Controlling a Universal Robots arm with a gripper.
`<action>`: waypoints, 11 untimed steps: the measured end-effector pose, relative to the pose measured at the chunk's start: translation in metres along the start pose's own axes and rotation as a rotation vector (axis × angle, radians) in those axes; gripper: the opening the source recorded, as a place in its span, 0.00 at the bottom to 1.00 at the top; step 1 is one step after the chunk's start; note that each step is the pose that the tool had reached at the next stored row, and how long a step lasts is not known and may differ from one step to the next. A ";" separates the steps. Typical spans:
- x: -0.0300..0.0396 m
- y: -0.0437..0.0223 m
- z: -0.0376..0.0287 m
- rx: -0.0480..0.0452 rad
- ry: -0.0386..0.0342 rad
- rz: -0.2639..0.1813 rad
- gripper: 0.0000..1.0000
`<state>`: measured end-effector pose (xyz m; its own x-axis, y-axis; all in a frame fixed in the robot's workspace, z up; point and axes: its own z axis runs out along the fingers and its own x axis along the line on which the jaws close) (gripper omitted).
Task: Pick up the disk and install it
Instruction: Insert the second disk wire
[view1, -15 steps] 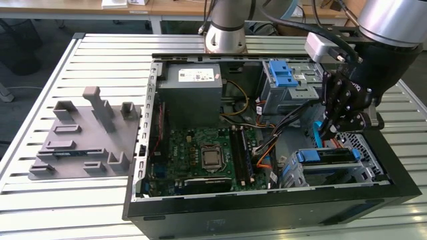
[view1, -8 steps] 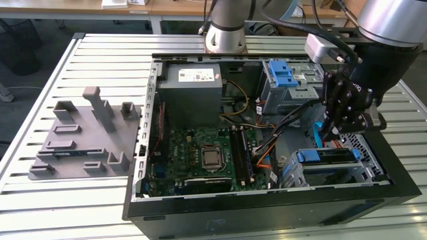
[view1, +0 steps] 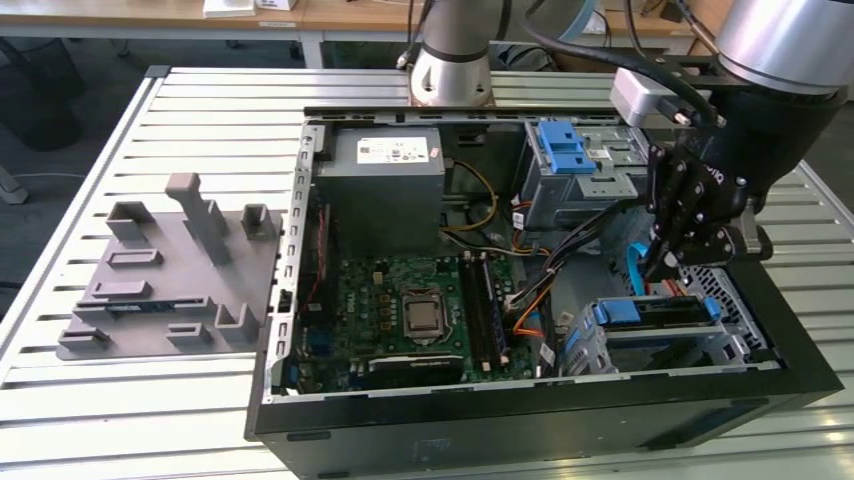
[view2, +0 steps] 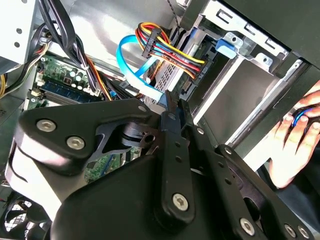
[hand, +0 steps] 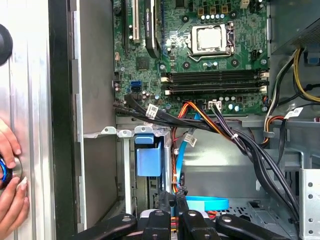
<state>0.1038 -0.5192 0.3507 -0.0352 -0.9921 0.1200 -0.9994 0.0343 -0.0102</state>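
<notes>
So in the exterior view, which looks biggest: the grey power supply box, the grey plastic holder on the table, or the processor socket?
1. Grey plastic holder
2. Power supply box
3. Processor socket

An open black computer case (view1: 534, 425) lies on a slatted metal worktop (view1: 200, 100). Inside it sit a green motherboard (view1: 400, 310), a grey power-supply box (view1: 387, 165) with a white sticker, and a metal drive cage with a blue latch (view1: 567, 150). A grey moulded fixture (view1: 167, 270) rests on the worktop at the exterior view's left. Bundled coloured cables (hand: 210, 125) cross the board in the first wrist view.
</notes>
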 end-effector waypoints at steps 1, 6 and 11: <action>0.0000 0.0000 0.0000 0.0000 0.0001 0.000 0.16; 0.0030 -0.0001 0.0040 0.0000 -0.0003 0.000 0.16; 0.0064 -0.0002 0.0052 0.0000 -0.0002 0.000 0.16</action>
<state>0.1037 -0.5262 0.3463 -0.0353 -0.9922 0.1198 -0.9994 0.0343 -0.0102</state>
